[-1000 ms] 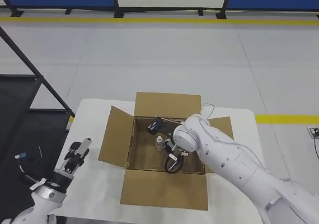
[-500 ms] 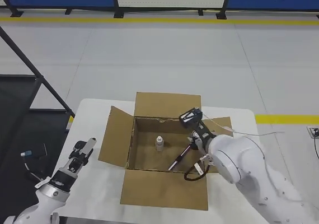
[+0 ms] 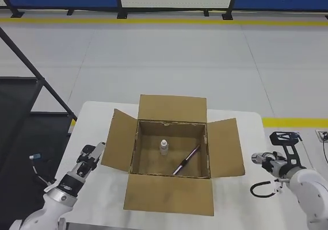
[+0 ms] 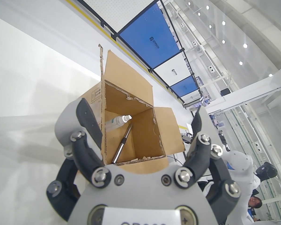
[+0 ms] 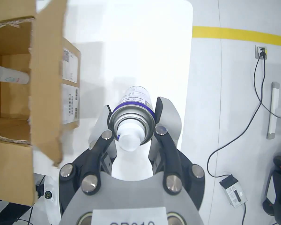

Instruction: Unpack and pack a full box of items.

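Left gripper (image 3: 93, 152) has its fingers apart and holds nothing, over the white table (image 3: 95, 123) just left of the open cardboard box (image 3: 172, 107). In the box: a small white spray bottle (image 3: 164, 147) mid-floor, a dark pen (image 3: 186, 160) lying diagonal to its right. Right gripper (image 5: 134, 108) is clamped on an aerosol can (image 5: 137, 95), right of the box, at the table's edge.

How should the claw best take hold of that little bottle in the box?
Grip the bottle by its body just below the cap, coming straight down from above. It seems to stand upright, clear of the pen, and the box walls block any side approach.
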Robot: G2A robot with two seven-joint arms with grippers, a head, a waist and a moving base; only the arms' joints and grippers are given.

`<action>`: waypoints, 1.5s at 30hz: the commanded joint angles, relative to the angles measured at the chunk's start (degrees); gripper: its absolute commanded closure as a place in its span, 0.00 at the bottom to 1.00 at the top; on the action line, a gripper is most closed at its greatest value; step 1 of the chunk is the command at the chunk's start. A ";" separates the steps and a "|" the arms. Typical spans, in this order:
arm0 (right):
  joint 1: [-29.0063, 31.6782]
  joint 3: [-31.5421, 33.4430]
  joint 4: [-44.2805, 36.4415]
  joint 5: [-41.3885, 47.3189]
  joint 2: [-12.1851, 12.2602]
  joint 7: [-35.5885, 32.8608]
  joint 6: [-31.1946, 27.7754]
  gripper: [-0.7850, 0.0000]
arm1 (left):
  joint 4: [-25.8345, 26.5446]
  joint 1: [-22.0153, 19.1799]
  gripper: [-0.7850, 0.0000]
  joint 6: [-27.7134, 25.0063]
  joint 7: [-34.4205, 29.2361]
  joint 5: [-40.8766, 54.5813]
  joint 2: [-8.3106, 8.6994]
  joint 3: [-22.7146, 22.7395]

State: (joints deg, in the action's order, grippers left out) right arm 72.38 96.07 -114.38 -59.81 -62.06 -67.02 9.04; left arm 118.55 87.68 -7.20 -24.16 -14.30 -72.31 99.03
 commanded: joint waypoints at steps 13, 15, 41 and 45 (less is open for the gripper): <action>-12.35 -7.83 23.27 -0.53 -0.29 4.72 -6.15 1.00 | 1.18 1.04 0.00 2.22 3.46 -3.87 0.11 -2.88; -13.83 -8.69 25.73 -0.37 -0.35 4.37 -6.46 1.00 | 1.37 1.28 0.00 2.25 4.05 -4.15 0.11 -3.21; -16.14 -6.73 24.33 -0.55 0.57 2.56 -4.25 0.00 | 1.82 0.51 0.00 3.80 7.52 -1.17 0.48 0.09; -11.01 -4.66 6.22 -8.03 1.10 -2.25 1.52 0.00 | 1.24 0.35 0.00 3.54 8.03 0.62 0.60 2.42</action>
State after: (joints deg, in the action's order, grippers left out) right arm 60.23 91.11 -102.55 -65.65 -61.05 -67.98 9.14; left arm 119.93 88.03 -3.56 -16.29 -14.10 -71.73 100.93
